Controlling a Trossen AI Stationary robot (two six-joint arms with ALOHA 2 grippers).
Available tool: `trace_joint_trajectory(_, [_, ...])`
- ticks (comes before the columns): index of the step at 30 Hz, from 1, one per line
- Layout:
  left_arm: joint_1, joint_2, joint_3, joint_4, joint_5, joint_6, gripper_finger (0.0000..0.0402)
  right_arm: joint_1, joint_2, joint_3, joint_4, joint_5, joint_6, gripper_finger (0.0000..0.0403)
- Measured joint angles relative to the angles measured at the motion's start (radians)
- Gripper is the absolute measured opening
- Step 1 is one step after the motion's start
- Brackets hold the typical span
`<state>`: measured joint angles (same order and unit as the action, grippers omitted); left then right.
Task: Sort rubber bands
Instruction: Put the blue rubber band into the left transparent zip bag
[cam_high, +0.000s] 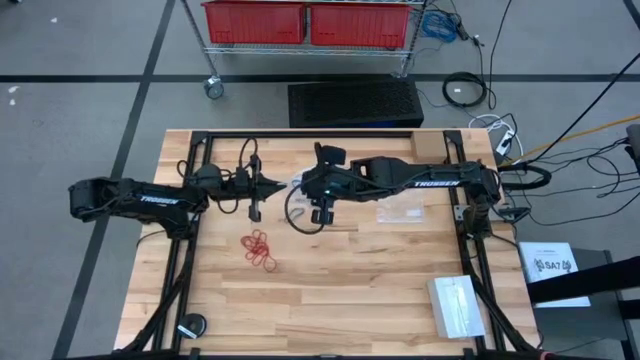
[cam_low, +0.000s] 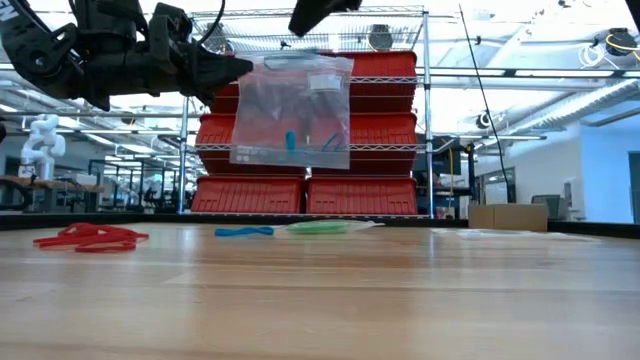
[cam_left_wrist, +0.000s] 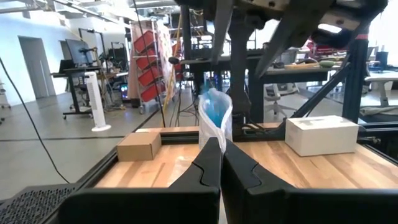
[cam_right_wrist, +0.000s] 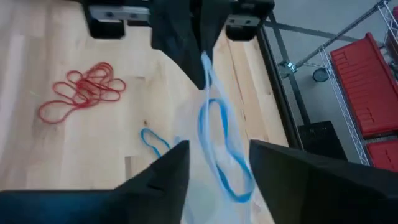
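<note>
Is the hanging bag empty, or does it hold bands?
It holds bands: blue loops show through the clear bag, which the shut left gripper pinches above the table.

"TROSSEN" stands in white on both arms, left arm (cam_high: 150, 198) and right arm (cam_high: 435, 183).

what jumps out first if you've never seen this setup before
A clear plastic bag with blue rubber bands inside hangs above the middle of the wooden table, pinched at one edge by the shut left claw. The right claw sits open right at the bag. On the tabletop, a tangle of red rubber bands lies left of centre, nearer the front edge than the arms.
</note>
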<state>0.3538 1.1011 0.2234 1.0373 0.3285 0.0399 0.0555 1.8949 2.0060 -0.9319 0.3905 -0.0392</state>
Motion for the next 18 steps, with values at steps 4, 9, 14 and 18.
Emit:
trace_joint_trajectory(4, [0.0, 0.0, 0.0, 0.0, 0.002, 0.0, 0.0, 0.007, -0.018, 0.0, -0.07, -0.006, 0.055, 0.0194])
trace_joint_trajectory(9, [0.0, 0.0, 0.0, 0.01, 0.0, 0.0, 0.0, 0.009, -0.023, -0.041, -0.073, -0.1, 0.118, 0.0207])
trace_joint_trajectory(14, [0.005, 0.0, 0.0, 0.026, -0.021, -0.008, 0.0, 0.051, -0.017, -0.223, 0.117, -0.217, 0.067, 0.02])
trace_joint_trajectory(18, [0.023, 0.0, -0.004, 0.02, -0.024, -0.025, 0.0, 0.054, -0.014, -0.437, 0.397, -0.267, 0.066, 0.0185])
